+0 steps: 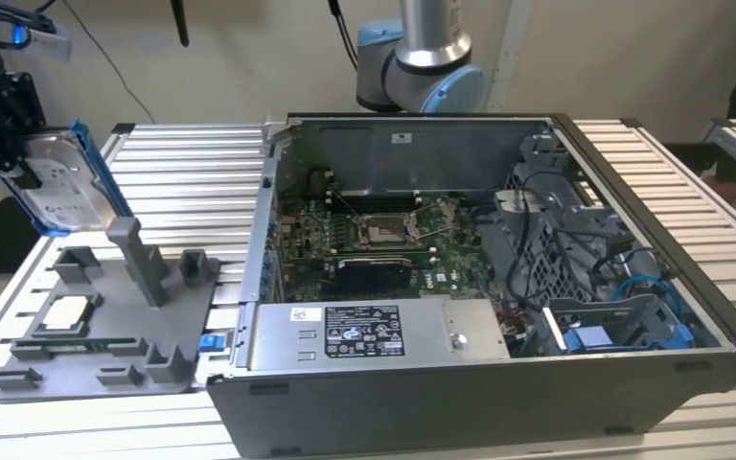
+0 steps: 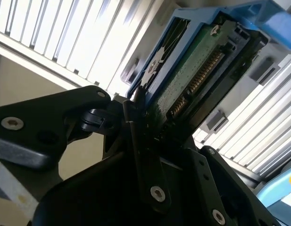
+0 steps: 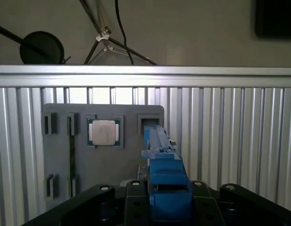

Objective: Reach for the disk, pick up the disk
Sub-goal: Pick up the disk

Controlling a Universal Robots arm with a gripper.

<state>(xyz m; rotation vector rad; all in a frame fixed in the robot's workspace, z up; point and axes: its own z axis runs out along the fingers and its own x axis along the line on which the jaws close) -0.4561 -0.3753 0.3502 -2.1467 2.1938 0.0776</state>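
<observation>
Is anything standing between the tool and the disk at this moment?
Nothing visible does. The tool is shut on the disk, gripping its blue-framed edge. The disk is tilted above the grey fixture tray at the exterior view's left.

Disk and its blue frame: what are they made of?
Disk: looks like metal, silver-grey with a dull shine on its flat face. Frame: probably plastic, bright blue and smooth, with moulded-looking edges.

The silver-grey disk [image 1: 66,187], white-labelled and blue-framed, hangs aloft, tilted on edge, clamped between the jaws.
</observation>
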